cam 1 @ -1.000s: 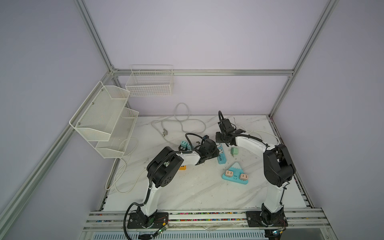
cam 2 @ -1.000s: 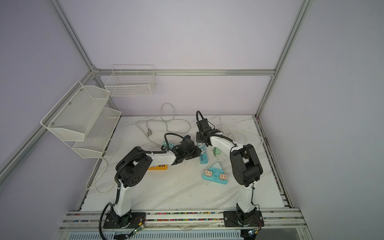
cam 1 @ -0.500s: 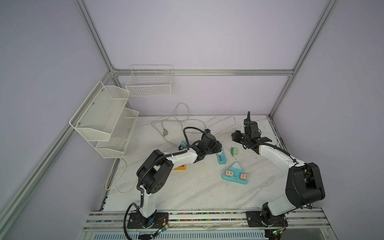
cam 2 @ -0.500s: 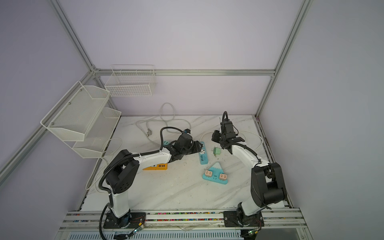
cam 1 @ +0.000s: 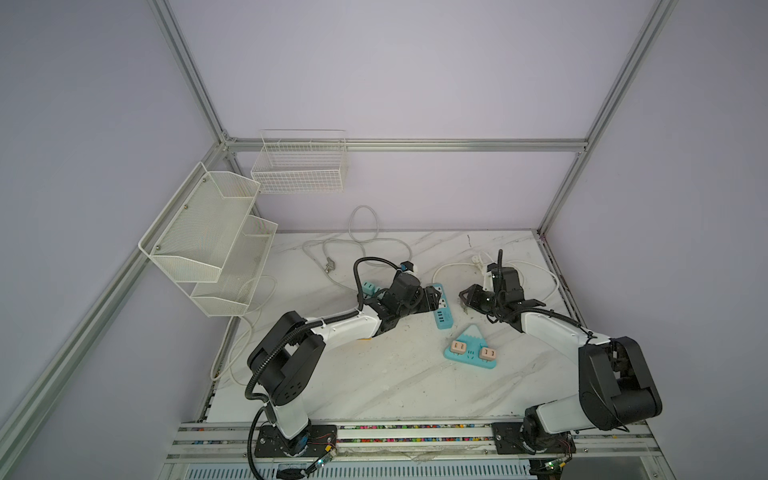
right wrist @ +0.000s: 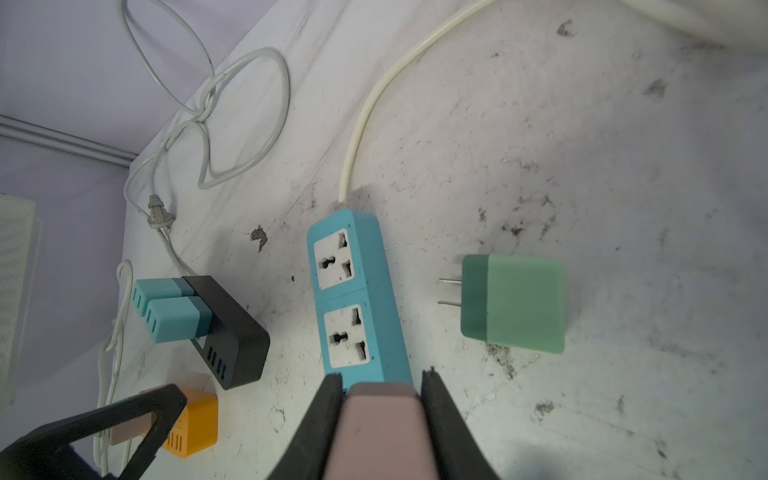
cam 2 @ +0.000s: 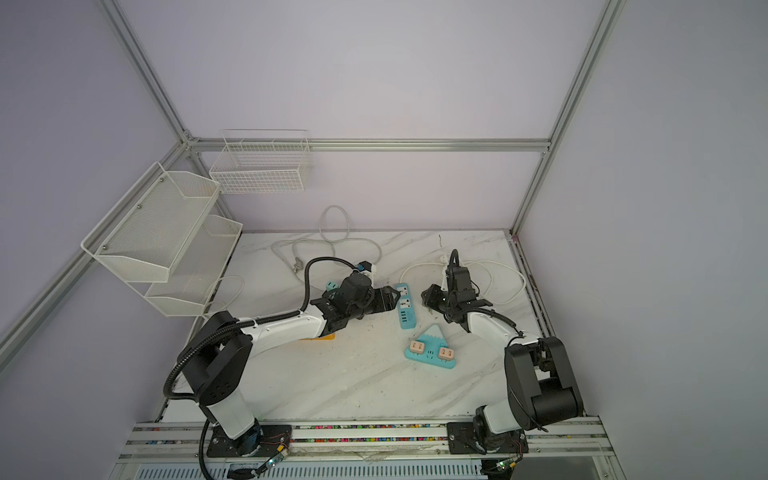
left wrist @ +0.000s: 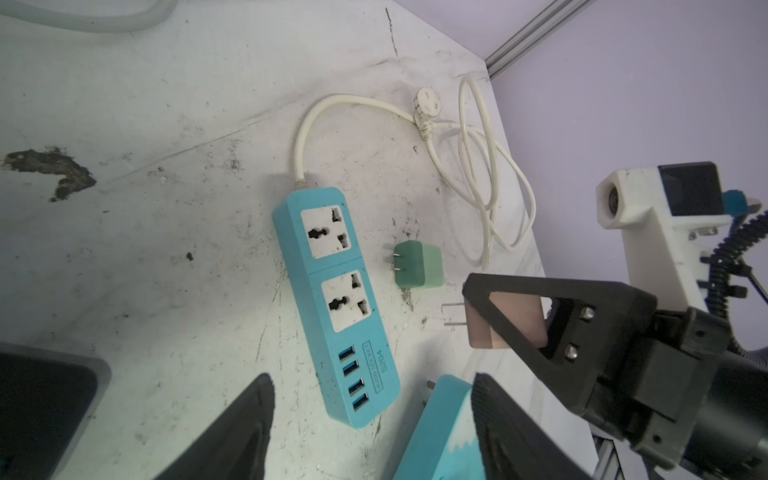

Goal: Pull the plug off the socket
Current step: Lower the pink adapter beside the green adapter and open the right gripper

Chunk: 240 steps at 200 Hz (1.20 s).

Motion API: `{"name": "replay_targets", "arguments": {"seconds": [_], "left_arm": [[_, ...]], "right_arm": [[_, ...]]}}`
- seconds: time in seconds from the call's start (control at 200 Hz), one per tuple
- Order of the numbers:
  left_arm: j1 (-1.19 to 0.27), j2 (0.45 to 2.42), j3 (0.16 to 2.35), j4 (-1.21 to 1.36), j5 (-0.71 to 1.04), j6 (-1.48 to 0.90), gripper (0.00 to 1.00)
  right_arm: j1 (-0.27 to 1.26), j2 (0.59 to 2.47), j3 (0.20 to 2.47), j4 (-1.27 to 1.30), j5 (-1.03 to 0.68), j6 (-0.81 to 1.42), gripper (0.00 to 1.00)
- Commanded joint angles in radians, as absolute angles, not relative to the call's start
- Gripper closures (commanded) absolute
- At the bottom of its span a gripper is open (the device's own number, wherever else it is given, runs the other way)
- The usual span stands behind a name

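Sky-blue power strip (left wrist: 332, 307) had white socket faces, green plug (right wrist: 515, 303) was two-toned, pink plug (right wrist: 382, 428) was plain, tabletop (cam 1: 374, 374) was grey-veined white marble.

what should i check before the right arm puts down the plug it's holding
1. right gripper shut on pink plug: ok.
2. pink plug's prongs clear of blue power strip: ok, both sockets empty.
3. left gripper open: ok, jaws wide apart.
4. set-down spot free: cannot tell; green plug lies close beside the strip.
5. triangular socket cleared: not ok, two peach plugs sit in it.
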State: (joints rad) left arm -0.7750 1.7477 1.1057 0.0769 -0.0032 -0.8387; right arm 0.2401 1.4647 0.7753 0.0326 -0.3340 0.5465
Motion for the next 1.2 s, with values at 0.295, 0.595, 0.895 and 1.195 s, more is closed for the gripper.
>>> {"name": "replay_targets", "arguments": {"seconds": [0.295, 0.595, 0.895, 1.195], "left_arm": [[-0.785, 1.66, 1.026, 0.133, -0.025, -0.816, 0.1], [-0.785, 1.657, 1.014, 0.115, -0.044, -0.827, 0.01], [-0.778, 1.641, 1.025, 0.069, -0.066, -0.809, 0.0], [-0.776, 1.623, 1.026, 0.055, -0.072, -0.802, 0.0]], "right_arm": [[0.236, 1.599, 0.77, 0.144, -0.361, 0.537, 0.84], [0.236, 1.67, 0.804, 0.161, -0.363, 0.52, 0.84], [0.235, 1.708, 0.825, 0.152, -0.341, 0.513, 0.77], [0.235, 1.707, 0.84, 0.119, -0.322, 0.495, 0.65]]}}
